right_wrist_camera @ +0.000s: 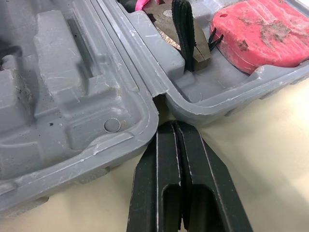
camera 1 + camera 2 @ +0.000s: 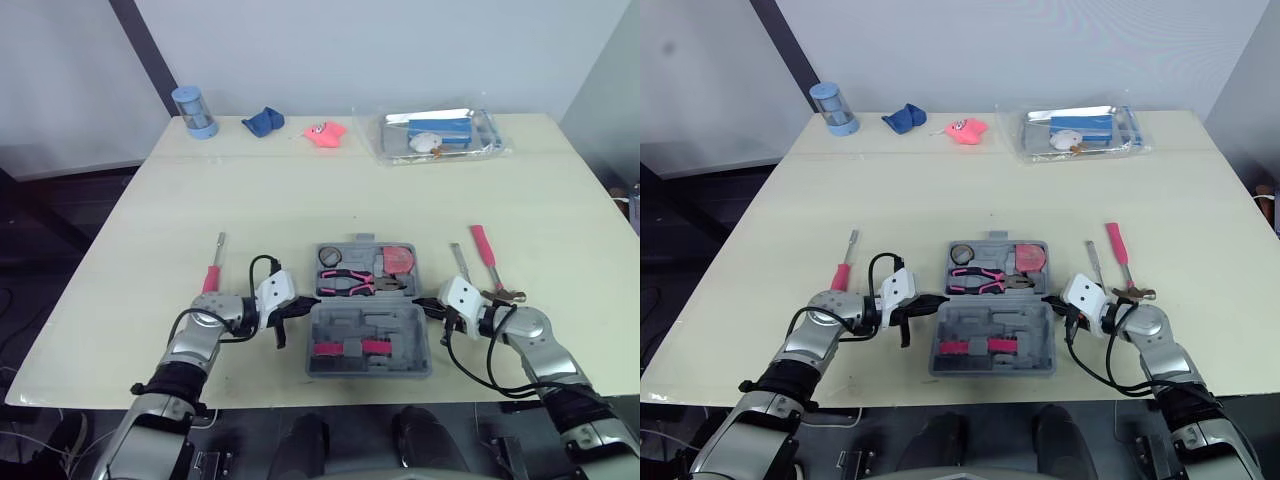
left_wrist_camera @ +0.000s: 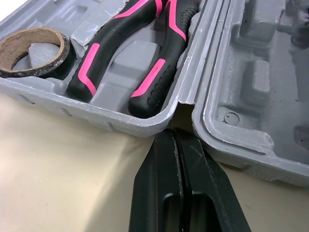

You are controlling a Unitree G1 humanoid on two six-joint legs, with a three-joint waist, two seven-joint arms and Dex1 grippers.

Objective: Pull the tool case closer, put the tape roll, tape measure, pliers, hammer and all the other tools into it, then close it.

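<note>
Closest to us, left gripper [image 3: 176,137] and right gripper [image 1: 175,126] are sitting shut, empty, tips at the hinge notches of the open case [image 2: 370,335] by the table's [image 2: 300,200] near edge. We are judging that drawing both back evenly keeps it square.

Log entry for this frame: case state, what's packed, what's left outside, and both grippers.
case: tool case open flat between the grippers
inside: tape roll, pliers, tape measure, all in the far half
outside: pink-handled screwdriver left of the case; hammer right of it
left gripper: jaws shut, at the case's left hinge notch
right gripper: jaws shut, at the right hinge notch
</note>
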